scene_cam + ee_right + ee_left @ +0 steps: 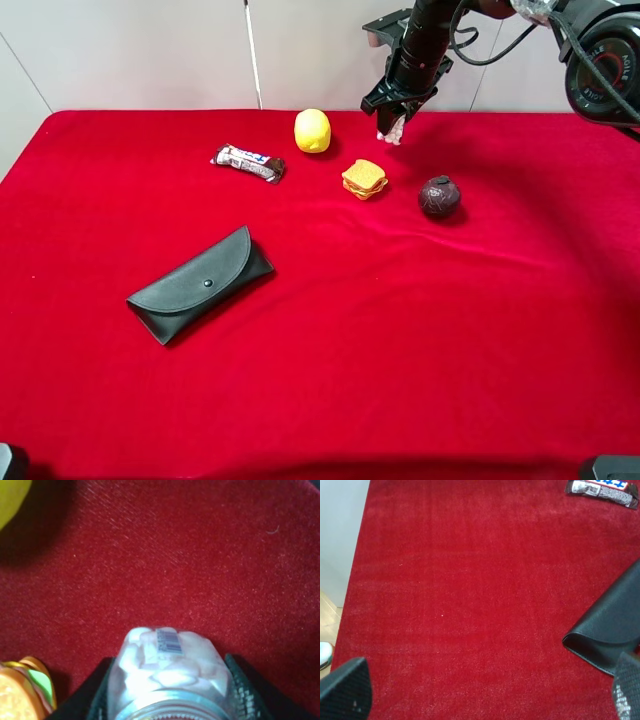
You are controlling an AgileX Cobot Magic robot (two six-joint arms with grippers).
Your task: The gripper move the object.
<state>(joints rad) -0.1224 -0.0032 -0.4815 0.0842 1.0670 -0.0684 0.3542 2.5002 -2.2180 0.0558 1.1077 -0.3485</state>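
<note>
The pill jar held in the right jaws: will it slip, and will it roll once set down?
The pill jar has smooth clear walls, so it may slip if the jaws loosen. It looks round, so laid on its side it would probably roll on the red cloth. Probably light: only pills inside.

Your right jaws, closed on the jar, sit at the back of the counter with obstacles crowded near them: the lemon to the left, the toy sandwich just in front and the dark ball front-right, with only narrow strips of bare cloth between them. Further left the candy bar blocks the way, and the black case lies slanted across the left half, one end well below and to the right of your left jaws. You have open passage over the whole front, the middle and the right side of the counter
</note>
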